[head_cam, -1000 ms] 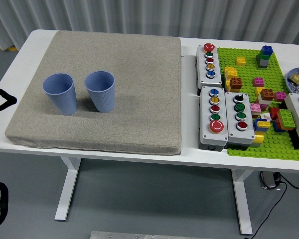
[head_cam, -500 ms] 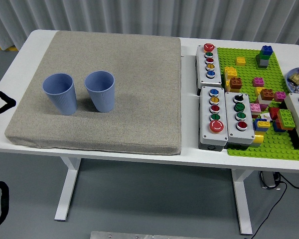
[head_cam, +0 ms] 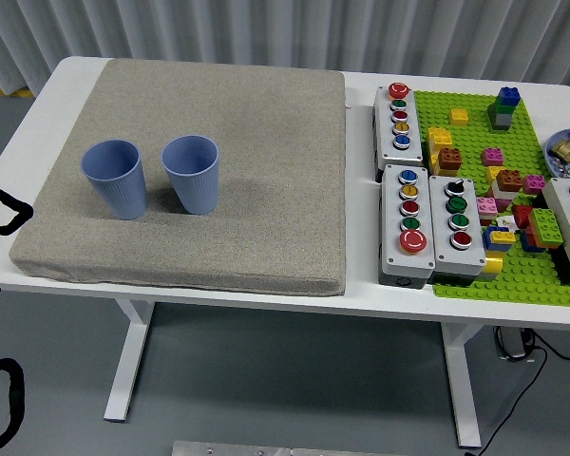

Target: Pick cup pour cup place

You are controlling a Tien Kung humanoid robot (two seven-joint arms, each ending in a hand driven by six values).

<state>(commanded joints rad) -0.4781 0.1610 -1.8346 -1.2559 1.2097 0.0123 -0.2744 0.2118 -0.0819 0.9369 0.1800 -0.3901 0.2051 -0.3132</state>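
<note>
Two blue ribbed cups stand upright side by side on the left part of a grey mat [head_cam: 237, 161]. The left cup [head_cam: 115, 178] and the right cup [head_cam: 192, 173] are a small gap apart, and both look empty. Only black bits of my left hand [head_cam: 2, 205] show at the picture's left edge, off the table and well left of the cups. It touches nothing. My right hand is out of the picture.
Right of the mat stand grey button boxes [head_cam: 401, 118] [head_cam: 408, 224] [head_cam: 456, 226]. Among them lies a green brick baseplate [head_cam: 475, 142] with several coloured bricks, and a small dish [head_cam: 567, 152] sits at the far right edge.
The black parts of my left hand at the left edge have slid slightly down the picture. The cups have not moved.
</note>
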